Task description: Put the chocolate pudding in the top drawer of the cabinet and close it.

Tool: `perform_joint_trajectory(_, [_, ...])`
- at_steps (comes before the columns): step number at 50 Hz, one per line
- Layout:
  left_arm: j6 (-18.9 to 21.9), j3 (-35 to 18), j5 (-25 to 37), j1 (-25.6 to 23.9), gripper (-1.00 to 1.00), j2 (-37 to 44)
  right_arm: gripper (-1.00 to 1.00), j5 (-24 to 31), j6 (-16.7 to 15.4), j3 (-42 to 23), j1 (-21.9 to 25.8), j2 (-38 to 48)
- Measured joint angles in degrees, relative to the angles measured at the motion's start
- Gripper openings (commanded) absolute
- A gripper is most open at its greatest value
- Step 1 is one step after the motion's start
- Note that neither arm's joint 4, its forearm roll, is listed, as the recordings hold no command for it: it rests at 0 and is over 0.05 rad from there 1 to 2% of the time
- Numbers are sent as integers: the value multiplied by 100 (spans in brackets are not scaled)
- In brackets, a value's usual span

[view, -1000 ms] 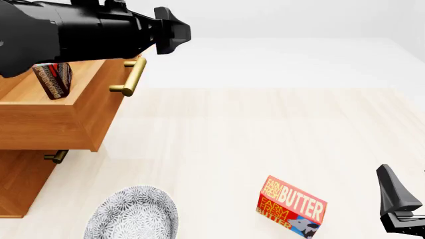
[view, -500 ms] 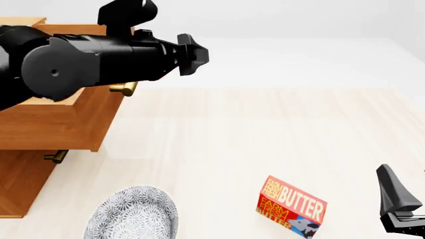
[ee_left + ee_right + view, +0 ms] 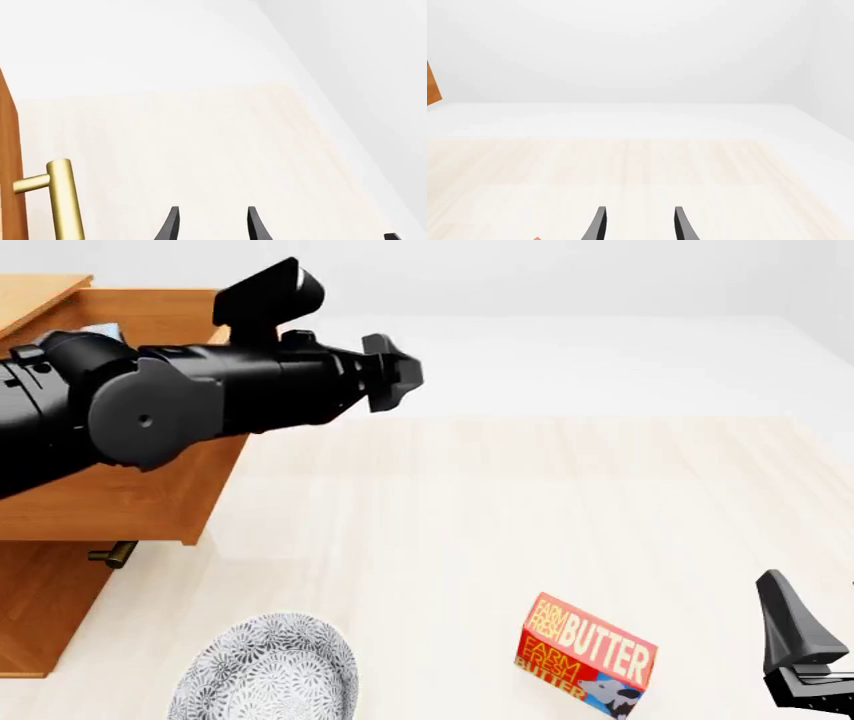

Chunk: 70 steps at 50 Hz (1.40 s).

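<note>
Left arm moved toward the front camera; left fingers [image 3: 211, 225] parted, empty, beside top drawer [image 3: 147, 490] handle [image 3: 63, 200].

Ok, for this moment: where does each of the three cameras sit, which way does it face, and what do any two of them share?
Front view: fixed above and behind the arms, facing forward and down over the table; shows the left arm across the open top drawer, the right gripper, a butter box and a patterned plate.
Left wrist view: behind the left gripper, looking past the brass handle across bare table.
Right wrist view: behind the right gripper, facing the far table edge.
Shared: both wrist views show open fingertips and the pale wood tabletop.
</note>
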Motion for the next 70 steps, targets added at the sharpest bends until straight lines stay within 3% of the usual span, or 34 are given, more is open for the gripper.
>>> perform_joint_trajectory(34, [-251,313,-415,261,100,169,100,0,0,0,0,0])
perform_joint_trajectory(70, [-218,465,-491,643,100,248,100,0,0,0,0,0])
